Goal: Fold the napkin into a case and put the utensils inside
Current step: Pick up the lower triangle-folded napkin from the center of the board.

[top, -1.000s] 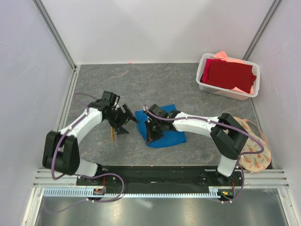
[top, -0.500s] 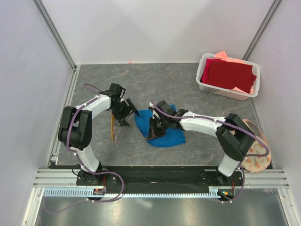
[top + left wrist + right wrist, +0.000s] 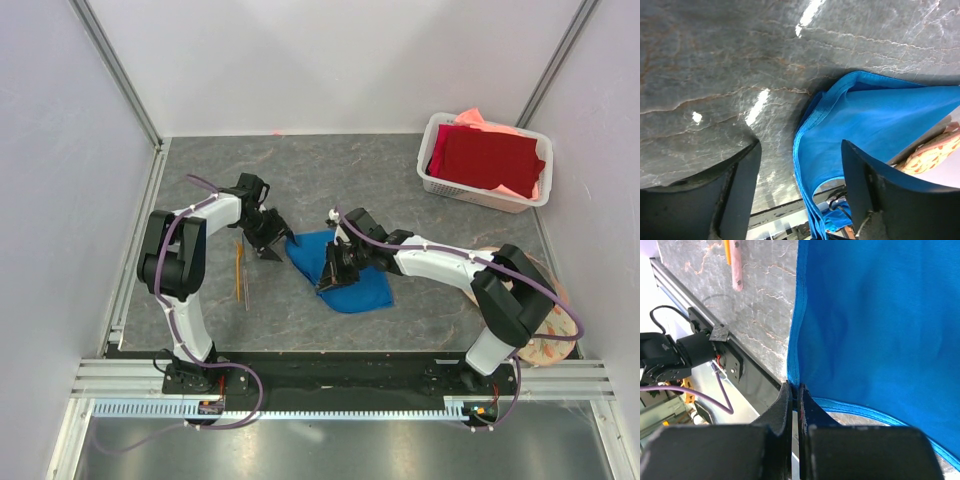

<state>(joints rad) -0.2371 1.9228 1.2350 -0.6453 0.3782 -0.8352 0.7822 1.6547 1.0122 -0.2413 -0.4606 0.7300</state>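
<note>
The napkin (image 3: 352, 278) is seen lying partly folded near the middle of the table (image 3: 300, 170). Its edge is pinched between the closed fingers of the right gripper (image 3: 794, 392). The left gripper (image 3: 800, 185) is partly open, closing, and empty at the napkin's left corner, the layered hem showing between its fingers. The utensils (image 3: 241, 272) are seen on the table, left of the napkin and apart from it.

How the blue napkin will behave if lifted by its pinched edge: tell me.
Probably floppy: the napkin bends and curves away from where the right tool pinches its hem. Likely light, since that small pinch alone seems to hold a layer up. Pushed, it would probably bunch rather than slide whole, being thin folded cloth.
</note>
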